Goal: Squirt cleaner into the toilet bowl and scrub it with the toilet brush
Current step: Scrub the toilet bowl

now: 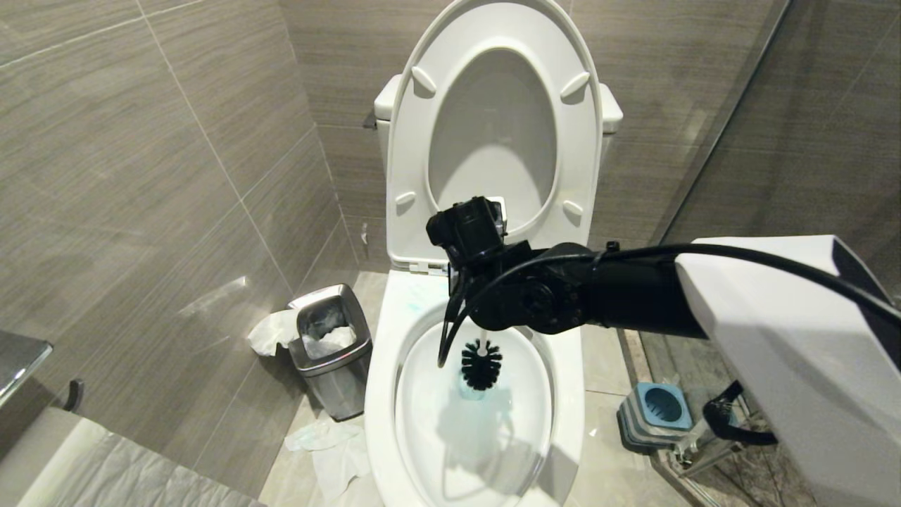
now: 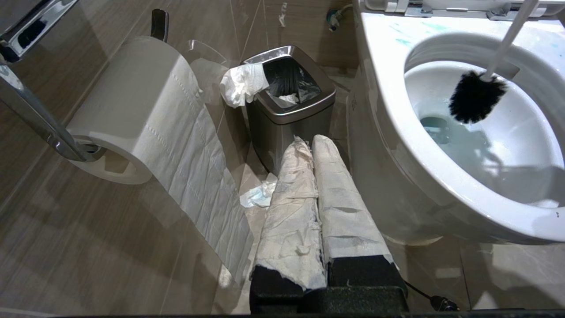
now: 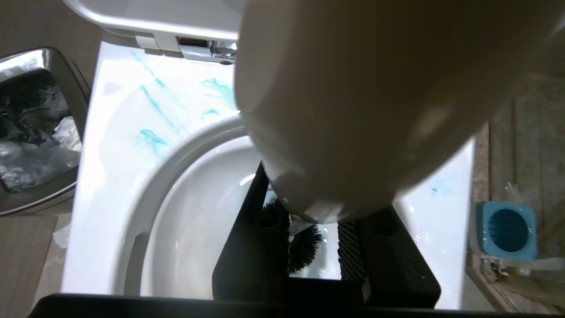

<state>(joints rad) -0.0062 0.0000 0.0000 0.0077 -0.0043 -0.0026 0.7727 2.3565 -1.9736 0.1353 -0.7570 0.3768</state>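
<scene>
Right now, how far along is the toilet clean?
Done: cleaner is already on the toilet bowl rim as turquoise smears, and the water is tinted blue.
In hand: the right tool holds the toilet brush, whose black head hangs inside the bowl above the water.
Left: whether scrubbing has begun cannot be told; returning the brush to its empty blue holder remains. The left tool sits shut beside the bowl.

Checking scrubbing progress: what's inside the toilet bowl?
Inside the toilet bowl: the toilet brush with its black bristle head and blue-tinted water. The right hand holding it is in view above the bowl.
</scene>
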